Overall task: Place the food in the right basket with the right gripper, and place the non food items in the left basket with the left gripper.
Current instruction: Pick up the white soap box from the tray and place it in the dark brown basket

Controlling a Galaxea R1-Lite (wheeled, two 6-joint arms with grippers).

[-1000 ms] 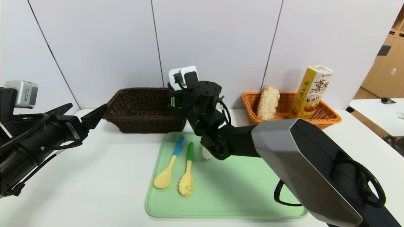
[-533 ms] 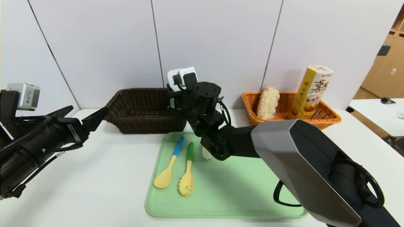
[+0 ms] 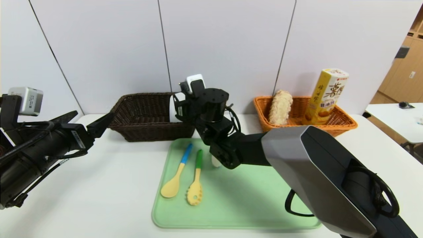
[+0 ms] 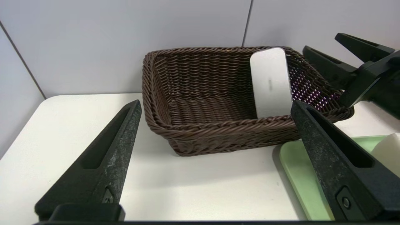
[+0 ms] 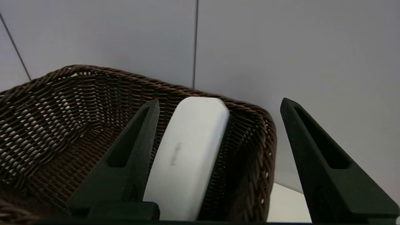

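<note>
The flat white box (image 5: 187, 150) stands on edge inside the dark brown left basket (image 3: 148, 129), leaning on its back wall. My right gripper (image 5: 220, 100) hangs open just above it, its fingers apart from the box. Left of that basket my left gripper (image 3: 91, 114) hovers open and holds nothing. Two yellow spoons, one blue-handled (image 3: 180, 170) and one green-handled (image 3: 196, 181), lie on the green tray (image 3: 251, 198). The small white bar (image 3: 215, 161) is partly hidden behind my right arm. The bread loaf (image 3: 281, 107) and yellow carton (image 3: 327, 96) stand in the orange right basket (image 3: 343, 124).
Both baskets sit against the grey back wall on the white table. My right arm (image 3: 297, 158) stretches across the tray's right half. A second white table (image 3: 396, 119) stands at the far right.
The right gripper has opened and let go of the white box, which dropped from above the rim into the dark basket. The right wrist sank a little. The left arm barely moved.
</note>
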